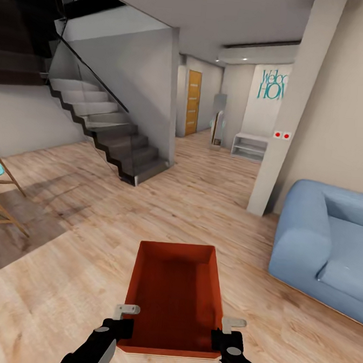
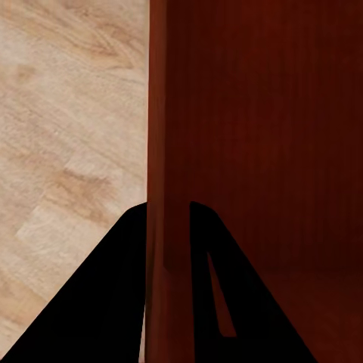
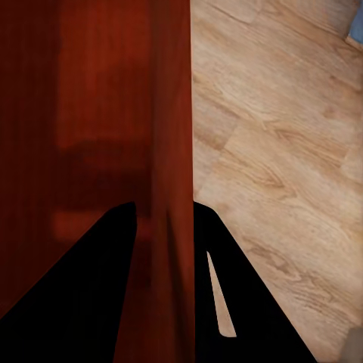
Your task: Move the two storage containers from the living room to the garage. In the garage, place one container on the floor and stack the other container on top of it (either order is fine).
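Gripping opposite side walls — storage container point(image 1: 173, 294) between both jaws.

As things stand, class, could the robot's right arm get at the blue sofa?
Probably not. The right end effector is shut on the right wall of the storage container, which the left end effector grips too. The blue sofa sits apart, off to the right across bare wood floor.

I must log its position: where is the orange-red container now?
In the head view the storage container is low and central, held over the wood-plank floor between the left tool and right tool, left of the blue sofa.
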`<state>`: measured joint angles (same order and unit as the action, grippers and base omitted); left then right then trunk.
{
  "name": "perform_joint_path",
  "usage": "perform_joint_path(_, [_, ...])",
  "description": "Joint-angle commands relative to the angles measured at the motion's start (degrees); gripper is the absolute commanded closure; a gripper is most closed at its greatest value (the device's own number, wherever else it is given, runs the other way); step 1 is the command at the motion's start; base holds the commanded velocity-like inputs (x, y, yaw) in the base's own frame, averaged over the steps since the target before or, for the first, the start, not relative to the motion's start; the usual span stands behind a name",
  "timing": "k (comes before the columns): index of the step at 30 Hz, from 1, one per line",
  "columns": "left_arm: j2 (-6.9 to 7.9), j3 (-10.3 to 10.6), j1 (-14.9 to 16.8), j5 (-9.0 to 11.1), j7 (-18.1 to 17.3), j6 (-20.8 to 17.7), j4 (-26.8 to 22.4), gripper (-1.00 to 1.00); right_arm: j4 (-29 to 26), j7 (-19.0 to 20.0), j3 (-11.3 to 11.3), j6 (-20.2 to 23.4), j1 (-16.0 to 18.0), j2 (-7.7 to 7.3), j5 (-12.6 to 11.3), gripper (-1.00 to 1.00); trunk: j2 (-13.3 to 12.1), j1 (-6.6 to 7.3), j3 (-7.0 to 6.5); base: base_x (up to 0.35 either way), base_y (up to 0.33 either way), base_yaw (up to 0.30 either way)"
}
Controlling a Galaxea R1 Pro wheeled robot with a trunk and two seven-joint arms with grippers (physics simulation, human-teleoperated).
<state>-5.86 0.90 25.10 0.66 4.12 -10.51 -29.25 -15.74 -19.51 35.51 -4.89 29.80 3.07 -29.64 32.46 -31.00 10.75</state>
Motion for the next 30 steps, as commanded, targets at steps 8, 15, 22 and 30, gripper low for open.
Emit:
perform_joint_path(8, [0.06,0.2,0.0,-0.8,0.6,-0.4,-0.3,1.00,1.3,-1.2,-0.5,-0.4,0.1,-0.19,-1.3,1.00,0.1,-0.05,0.09,0.323,0.000,0.000])
perform_joint_path(15, [0.06,0.2,0.0,-0.8,0.6,-0.4,-0.3,1.00,1.3,-1.2,-0.5,-0.5,0.1,-0.17,-1.3,1.00,0.1,-0.05,0.09,0.323,0.000,0.000])
perform_joint_path(22, [0.06,0.2,0.0,-0.8,0.6,-0.4,-0.3,1.00,1.3,-1.2,-0.5,-0.4,0.1,-0.17,-1.3,1.00,0.1,-0.05,0.09,0.323,0.000,0.000])
perform_joint_path(30, [0.06,0.2,0.0,-0.8,0.6,-0.4,-0.3,1.00,1.3,-1.2,-0.5,-0.4,0.1,-0.17,-1.3,1.00,0.1,-0.05,0.09,0.323,0.000,0.000])
